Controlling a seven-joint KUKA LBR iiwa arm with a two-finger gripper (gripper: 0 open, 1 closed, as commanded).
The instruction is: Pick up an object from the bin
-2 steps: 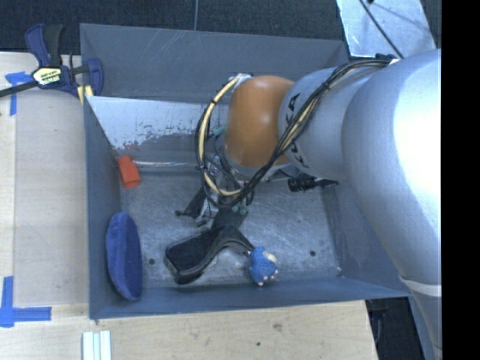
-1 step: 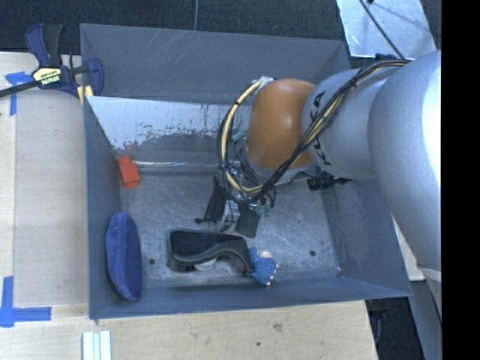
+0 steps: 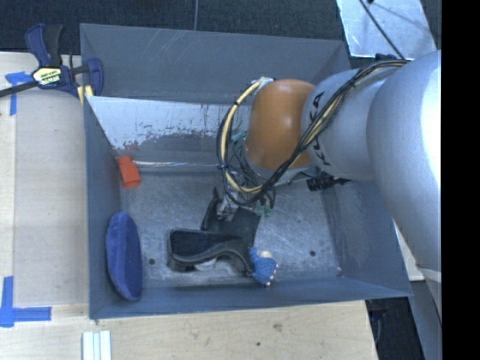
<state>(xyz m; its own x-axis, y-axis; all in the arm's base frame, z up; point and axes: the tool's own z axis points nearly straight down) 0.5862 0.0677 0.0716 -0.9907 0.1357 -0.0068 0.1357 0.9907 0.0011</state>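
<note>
The big grey metal bin (image 3: pixel 101 223) has a flat floor full of tiny scratches and pale specks. Its sloping back wall is scraped, with thin dark and reddish marks running down it. Behind the bin the ground is dark.

By the left wall, near the front, lies a soft blue thing shaped like a long egg (image 3: pixel 124 255). It looks like cloth. A little further back, where the floor meets the back wall, sits a small orange block (image 3: pixel 129 172) with flat sides.

In the middle of the floor, near the front, lies a black curved thing with a pale patch inside its bend (image 3: pixel 206 246). It looks smooth and bendy. At its right end is a small blue and white lump (image 3: pixel 263 267), touching it.

The dark gripper (image 3: pixel 223 212) hangs right over the back edge of the black curved thing. I cannot tell how far open it is, or if it has hold of anything.

Above the gripper is a round, shiny orange cover (image 3: pixel 277 130) with black and yellow cables looped around it. The fat silver arm (image 3: pixel 390 126) comes in from the right. It has black letters, but the cables hide parts of them, so I cannot read them.
</note>
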